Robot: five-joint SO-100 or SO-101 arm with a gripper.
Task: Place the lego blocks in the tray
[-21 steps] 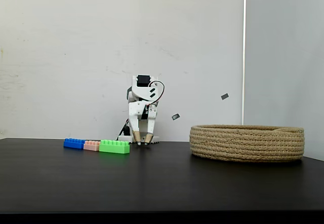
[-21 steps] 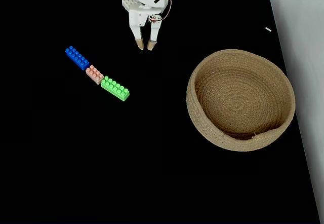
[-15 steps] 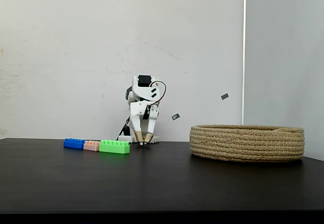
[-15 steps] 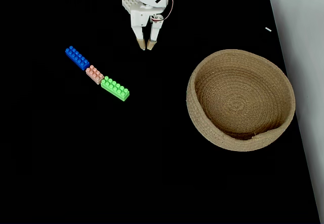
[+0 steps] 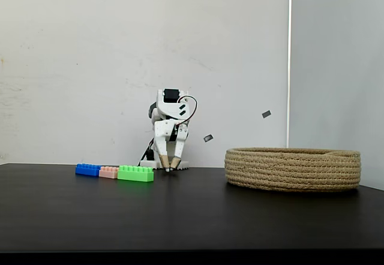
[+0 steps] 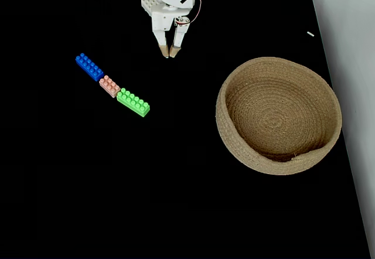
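Gripper (image 6: 169, 53) hangs low at the back of the desk (image 6: 176, 200), fingers closed and holding nothing, so you are at the very start: no brick has been picked. Your next move is to swing toward the row lying to its left in the top-down fixed view, where the green brick (image 6: 133, 102) sits nearest, the pink brick (image 6: 109, 86) touches it, and the blue brick (image 6: 89, 67) ends the line. Expect the neighbours to shift as you close. The tray (image 6: 321, 95) stands well apart on the right, with nothing between.
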